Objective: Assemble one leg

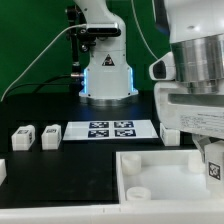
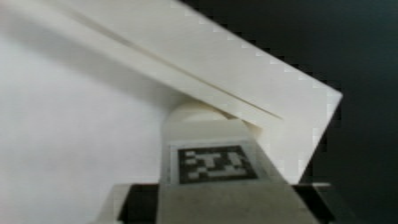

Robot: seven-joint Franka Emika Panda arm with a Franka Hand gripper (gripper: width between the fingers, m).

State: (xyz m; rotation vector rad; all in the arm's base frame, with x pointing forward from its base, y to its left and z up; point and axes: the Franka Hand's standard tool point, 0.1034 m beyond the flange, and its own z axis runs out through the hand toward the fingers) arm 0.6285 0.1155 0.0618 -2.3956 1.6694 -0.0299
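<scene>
- Tray-like white walled piece (image 1: 165, 178) fills the near part of the exterior view, and we read it as the body that takes the leg; in the wrist view a corner of it (image 2: 196, 80) lies just beyond the leg's far end, touching or nearly so — we cannot tell which.
- Marker board (image 1: 110, 130) lies flat behind it, carrying four tags.
- Gripper (image 1: 210, 160) hangs at the exterior view's right edge, over the walled piece's right side; its fingers (image 2: 139, 200) flank the block, so we judge it clamped on the leg.
- Leg (image 2: 217, 160) sits between those fingers, tagged face toward the wrist camera, long axis running straight out from the gripper toward the corner — the line the leg must be turned about to screw it in.
- Two spare legs (image 1: 36, 137) lie on the table at the exterior view's left, well apart from the gripper.
</scene>
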